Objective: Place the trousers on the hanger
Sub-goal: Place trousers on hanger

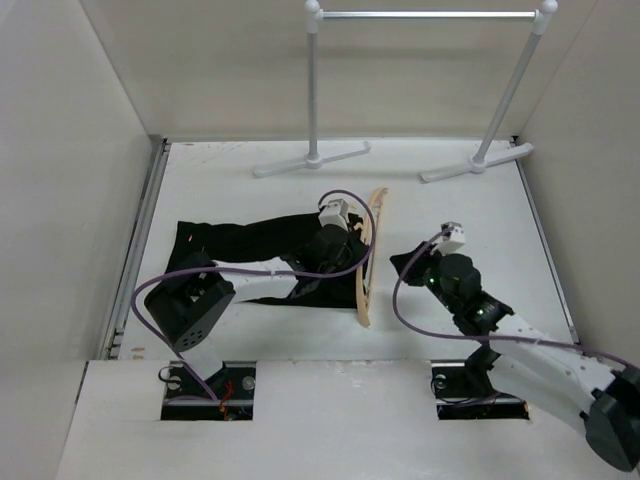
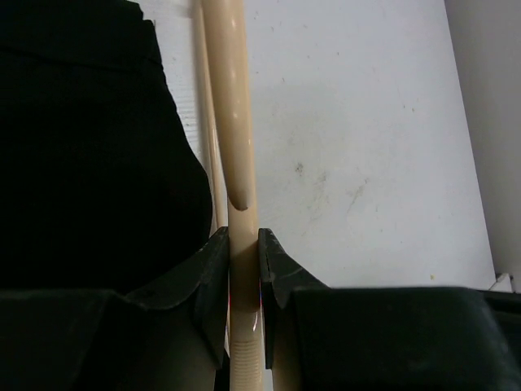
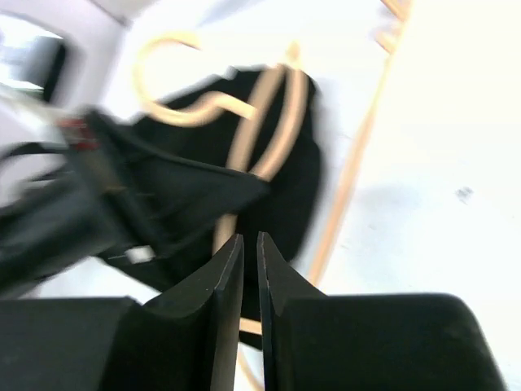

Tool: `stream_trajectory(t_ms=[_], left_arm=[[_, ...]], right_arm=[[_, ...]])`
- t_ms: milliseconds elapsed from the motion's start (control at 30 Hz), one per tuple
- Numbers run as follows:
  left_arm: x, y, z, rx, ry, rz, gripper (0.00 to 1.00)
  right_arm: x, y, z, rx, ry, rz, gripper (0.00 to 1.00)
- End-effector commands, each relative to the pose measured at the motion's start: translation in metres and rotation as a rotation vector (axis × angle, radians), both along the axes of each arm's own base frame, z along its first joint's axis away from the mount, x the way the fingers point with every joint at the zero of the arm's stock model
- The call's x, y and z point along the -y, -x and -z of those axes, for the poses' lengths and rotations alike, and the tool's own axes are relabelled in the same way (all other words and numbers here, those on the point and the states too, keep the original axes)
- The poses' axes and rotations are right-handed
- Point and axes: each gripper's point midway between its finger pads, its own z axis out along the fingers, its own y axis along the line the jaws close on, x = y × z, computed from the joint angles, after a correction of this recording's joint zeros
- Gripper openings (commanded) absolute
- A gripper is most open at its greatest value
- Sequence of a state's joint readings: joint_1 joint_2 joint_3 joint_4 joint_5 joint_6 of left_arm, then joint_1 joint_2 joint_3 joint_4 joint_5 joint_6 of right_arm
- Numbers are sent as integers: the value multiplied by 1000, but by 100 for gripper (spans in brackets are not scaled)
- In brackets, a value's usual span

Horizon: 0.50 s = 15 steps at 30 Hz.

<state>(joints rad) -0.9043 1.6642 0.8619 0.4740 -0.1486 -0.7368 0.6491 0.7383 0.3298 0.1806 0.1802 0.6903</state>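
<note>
Left gripper [image 2: 242, 240] jaws are clamped on the hanger [image 2: 232, 98]. Right gripper [image 3: 250, 240] jaws stand nearly together at the hanger's 3 o'clock, and blur hides whether they pinch anything. Trousers [image 1: 250, 250] lie flat just beside the hanger at its 9 o'clock, with the rail [image 1: 430, 15] far off at 12 o'clock. Judged step: securing the hanger. The next move calls for holding it steady while a trouser leg is fed over its bar.

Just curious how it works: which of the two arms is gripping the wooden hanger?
The left arm: its left gripper is clamped on the tan hanger beside the black trousers. The right gripper sits further right, over bare white table.
</note>
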Motion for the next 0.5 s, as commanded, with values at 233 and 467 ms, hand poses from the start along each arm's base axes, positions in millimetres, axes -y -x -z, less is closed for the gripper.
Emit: stream_trajectory(t_ms=[233, 467], left_arm=[[-3, -8, -46, 81, 180, -114, 5], [-8, -10, -39, 63, 176, -123, 5]], right_arm=[[-38, -66, 25, -50, 33, -64, 39], [-55, -92, 44, -47, 44, -99, 45]])
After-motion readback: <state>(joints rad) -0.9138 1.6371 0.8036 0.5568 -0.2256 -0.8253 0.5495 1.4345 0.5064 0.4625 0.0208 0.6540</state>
